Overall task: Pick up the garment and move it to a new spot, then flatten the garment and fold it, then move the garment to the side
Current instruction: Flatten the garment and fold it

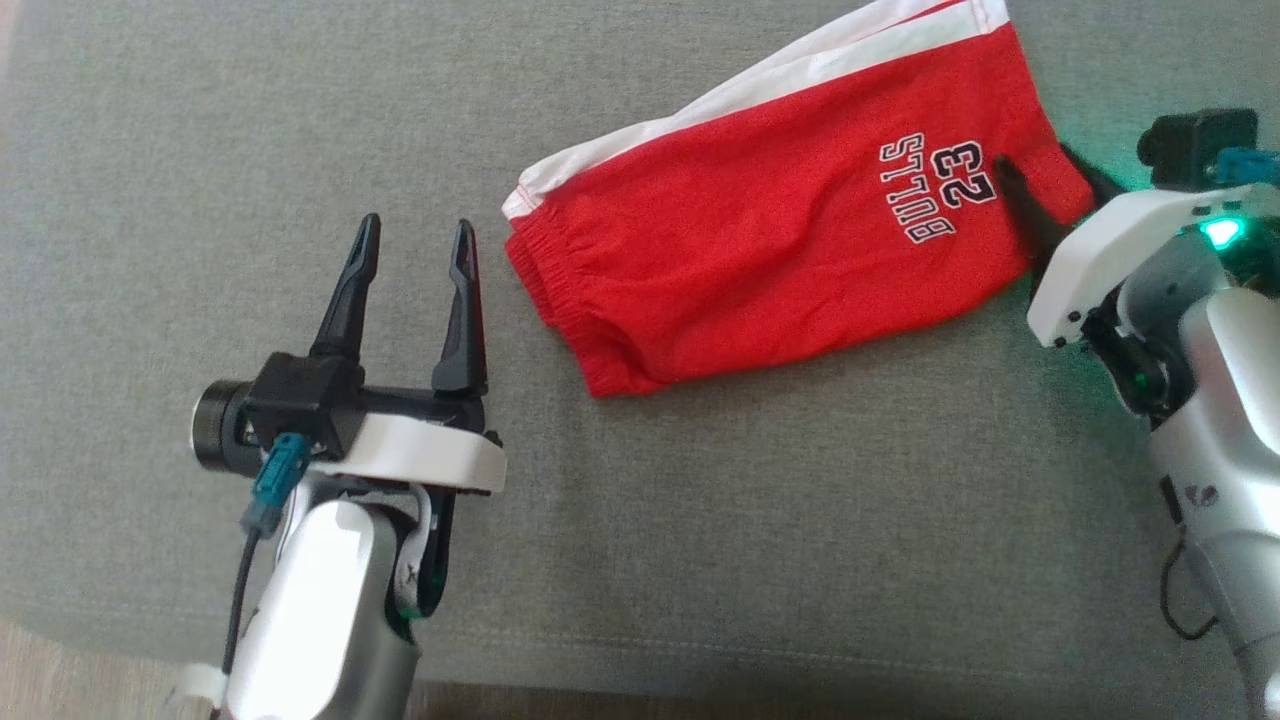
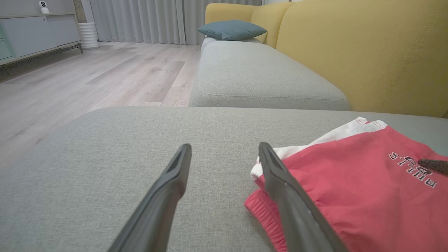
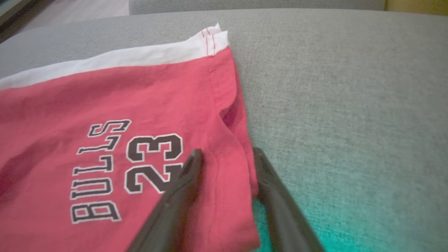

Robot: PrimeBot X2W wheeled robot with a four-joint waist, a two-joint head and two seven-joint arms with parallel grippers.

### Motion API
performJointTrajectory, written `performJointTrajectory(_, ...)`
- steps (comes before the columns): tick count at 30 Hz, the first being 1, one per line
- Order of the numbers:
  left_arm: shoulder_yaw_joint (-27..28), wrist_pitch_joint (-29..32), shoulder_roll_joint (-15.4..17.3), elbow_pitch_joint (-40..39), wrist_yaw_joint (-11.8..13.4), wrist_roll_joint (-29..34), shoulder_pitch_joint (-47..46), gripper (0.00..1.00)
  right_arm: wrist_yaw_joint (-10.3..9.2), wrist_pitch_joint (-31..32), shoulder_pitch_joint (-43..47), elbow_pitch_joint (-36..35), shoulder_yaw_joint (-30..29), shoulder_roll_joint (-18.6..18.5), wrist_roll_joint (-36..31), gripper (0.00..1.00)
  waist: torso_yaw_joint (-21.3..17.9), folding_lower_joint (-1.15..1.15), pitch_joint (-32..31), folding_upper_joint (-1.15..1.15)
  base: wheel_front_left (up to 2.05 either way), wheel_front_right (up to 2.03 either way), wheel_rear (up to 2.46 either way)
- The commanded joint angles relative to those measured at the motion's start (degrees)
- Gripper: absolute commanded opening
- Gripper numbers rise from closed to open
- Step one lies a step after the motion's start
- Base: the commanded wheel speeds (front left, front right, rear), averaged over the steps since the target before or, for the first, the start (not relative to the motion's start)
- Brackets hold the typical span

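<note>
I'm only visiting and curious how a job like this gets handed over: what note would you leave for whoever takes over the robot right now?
Left gripper: open, holding nothing, hovering beside the waistband of the red shorts, apart from it.
Right gripper: jaws apart, straddling the leg hem by the "23" print, not clamped yet.
Shorts: lying fairly flat on the grey sofa cushion, apparently doubled over.
Done: hard to tell which steps are finished.
Left: probably close on the hem, then whatever remains of moving, flattening, folding and setting aside.
</note>
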Motion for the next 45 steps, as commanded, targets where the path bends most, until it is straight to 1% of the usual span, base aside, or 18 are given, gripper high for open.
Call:
performJointTrajectory(1,1.4,-0.3,0.5,-2.1,0.5,0.1,-1.6,1.0,-0.04,0.1,1.2,-0.1,2.0,0.1,1.0,0.0,-0.6,0.0,-0.3,0.0,0.0,0.0,0.0)
performJointTrajectory(6,1.8,-0.3,0.5,-1.7,0.4,0.5,-1.0,1.0,-0.04,-5.3,4.4,-2.0,2.0,1.3,2.6,0.0,-2.3,0.0,-2.1,0.0,0.0,0.0,0.0)
performJointTrajectory(10,2.4,-0.3,0.5,-1.3,0.1,1.0,0.2,1.0,-0.04,-9.8,10.6,-5.3,0.3,3.3,3.1,0.0,-4.0,0.0,-4.3,0.0,0.0,0.0,0.0)
performJointTrajectory(13,3.0,-0.3,0.5,-0.9,-0.2,1.4,1.3,1.0,-0.04,-11.9,16.3,-8.0,-2.1,5.0,3.0,0.0,-5.3,0.0,-6.1,0.0,0.0,0.0,0.0)
performJointTrajectory(14,3.0,-0.3,0.5,-0.9,-0.2,1.4,1.3,1.0,-0.04,-11.9,16.3,-8.0,-2.1,5.0,3.0,0.0,-5.3,0.0,-6.1,0.0,0.0,0.0,0.0)
performJointTrajectory(20,3.7,-0.3,0.5,-0.2,-0.9,1.7,3.3,1.0,-0.04,-13.6,26.0,-12.6,-9.3,7.8,1.3,0.0,-6.6,0.0,-8.9,0.0,0.0,0.0,0.0)
performJointTrajectory(24,3.8,-0.3,0.5,0.3,-1.3,1.8,4.4,1.0,-0.04,-12.7,29.3,-14.1,-12.7,9.1,-0.2,0.0,-6.7,0.0,-10.4,0.0,0.0,0.0,0.0)
performJointTrajectory(27,3.7,-0.3,0.5,0.6,-1.6,1.8,5.2,1.0,-0.04,-11.7,30.5,-15.5,-14.2,9.9,-1.7,0.0,-6.7,0.0,-11.2,0.0,0.0,0.0,0.0)
performJointTrajectory(30,3.6,-0.3,0.5,1.0,-1.8,1.7,5.7,1.0,-0.04,-10.2,30.2,-17.9,-14.1,10.2,-3.8,0.0,-6.5,0.0,-12.1,0.0,0.0,0.0,0.0)
performJointTrajectory(33,3.3,-0.3,0.5,1.3,-2.0,1.5,6.0,1.0,-0.04,-8.5,28.2,-20.8,-11.9,10.1,-5.7,0.0,-6.2,0.0,-12.8,0.0,0.0,0.0,0.0)
performJointTrajectory(35,3.2,-0.3,0.5,1.4,-2.0,1.3,6.2,1.0,-0.04,-7.3,26.2,-22.6,-8.8,10.0,-6.7,0.0,-5.8,0.0,-13.3,0.0,0.0,0.0,0.0)
performJointTrajectory(40,2.4,-0.3,0.5,1.6,-2.0,0.8,6.3,1.0,-0.04,-4.9,20.7,-25.0,2.7,11.5,-5.9,0.0,-4.5,0.0,-14.3,0.0,0.0,0.0,0.0)
performJointTrajectory(45,1.6,-0.3,0.5,1.4,-1.8,0.2,6.4,1.0,-0.04,-5.1,16.9,-22.5,12.8,14.1,-2.1,0.0,-2.6,0.0,-14.3,0.0,0.0,0.0,0.0)
